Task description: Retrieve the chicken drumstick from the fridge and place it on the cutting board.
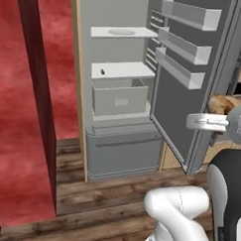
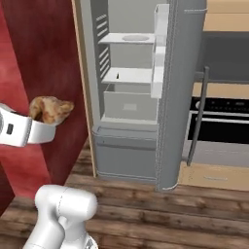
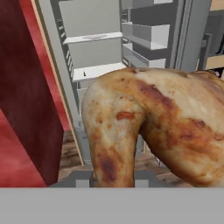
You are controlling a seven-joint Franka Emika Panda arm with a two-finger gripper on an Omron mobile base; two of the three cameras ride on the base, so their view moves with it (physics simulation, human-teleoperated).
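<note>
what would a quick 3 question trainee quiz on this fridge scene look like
1. True or false: the chicken drumstick lies on a fridge shelf.
2. The fridge door is: A) open B) shut
3. What does the hand hold?

Key:
1. False; it is outside the fridge, in the hand.
2. A
3. The chicken drumstick; the hand is shut on it.

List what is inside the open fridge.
Inside the fridge: white shelves, a tiny dark item on the middle shelf, a grey drawer below. The drawer's contents are hidden.
</note>
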